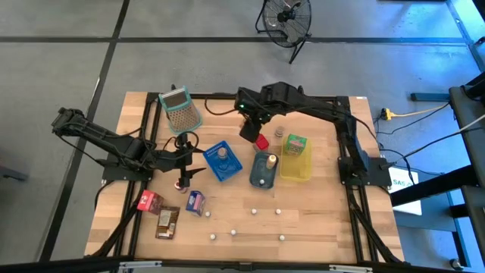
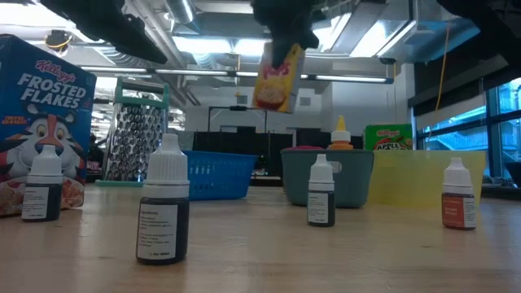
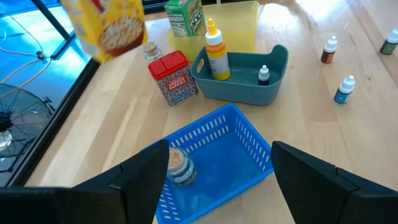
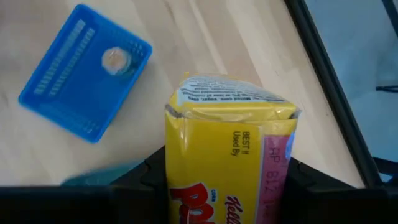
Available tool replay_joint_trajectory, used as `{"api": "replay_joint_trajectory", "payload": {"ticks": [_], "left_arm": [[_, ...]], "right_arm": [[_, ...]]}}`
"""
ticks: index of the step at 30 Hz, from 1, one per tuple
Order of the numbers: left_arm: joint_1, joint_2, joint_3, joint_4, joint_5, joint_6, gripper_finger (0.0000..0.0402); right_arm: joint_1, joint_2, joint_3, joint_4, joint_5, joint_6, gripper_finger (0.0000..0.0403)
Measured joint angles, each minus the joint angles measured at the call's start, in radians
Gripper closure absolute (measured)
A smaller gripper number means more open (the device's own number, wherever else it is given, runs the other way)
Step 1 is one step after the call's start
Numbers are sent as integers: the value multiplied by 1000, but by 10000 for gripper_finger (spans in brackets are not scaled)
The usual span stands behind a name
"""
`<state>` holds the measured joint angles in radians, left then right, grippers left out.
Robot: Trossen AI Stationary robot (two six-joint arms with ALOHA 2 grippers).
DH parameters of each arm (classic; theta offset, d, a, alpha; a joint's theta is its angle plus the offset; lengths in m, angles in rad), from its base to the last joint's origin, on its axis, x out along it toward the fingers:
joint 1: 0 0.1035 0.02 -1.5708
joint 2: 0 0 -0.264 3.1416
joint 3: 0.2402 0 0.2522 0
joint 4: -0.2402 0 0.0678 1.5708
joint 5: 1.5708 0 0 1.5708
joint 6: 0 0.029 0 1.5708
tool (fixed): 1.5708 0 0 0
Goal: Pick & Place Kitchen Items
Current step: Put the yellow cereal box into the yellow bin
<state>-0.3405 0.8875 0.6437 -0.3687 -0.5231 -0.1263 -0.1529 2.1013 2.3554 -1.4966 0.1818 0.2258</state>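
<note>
Wooden table [image 1: 318, 212], lab room behind. Right gripper [image 4: 227, 186] clamps yellow cereal box [image 4: 227, 149] mid-air above the table's far side, long axis near vertical, top slightly tilted. Left gripper [image 3: 221, 168] wide, empty, over blue basket [image 3: 245, 155].

The yellow cereal box [image 4: 227, 155] is cut off below (its name half lost), blurred from the left wrist.
</note>
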Motion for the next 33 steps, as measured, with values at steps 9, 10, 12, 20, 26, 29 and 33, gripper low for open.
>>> {"api": "replay_joint_trajectory", "payload": {"ticks": [9, 10, 12, 20, 26, 29, 33], "left_arm": [[0, 0, 0, 2, 0, -2, 123], [0, 0, 0, 3, 0, -2, 123], [0, 0, 0, 5, 0, -2, 123], [0, 0, 0, 6, -2, -10, 123], [0, 0, 0, 7, -3, -11, 123], [0, 0, 0, 6, -4, -18, 123], [0, 0, 0, 7, -4, -21, 123]], "right_arm": [[110, -89, 1, -74, -2, -2, 233], [125, -103, 1, -75, -2, -2, 233], [154, -128, 1, -75, -2, -2, 233], [251, -206, 1, -75, -15, -2, 233], [302, -267, -3, -74, -59, -6, 233], [318, -313, -32, -74, -54, -6, 233], [326, -410, -122, -74, -55, 9, 233]]}}
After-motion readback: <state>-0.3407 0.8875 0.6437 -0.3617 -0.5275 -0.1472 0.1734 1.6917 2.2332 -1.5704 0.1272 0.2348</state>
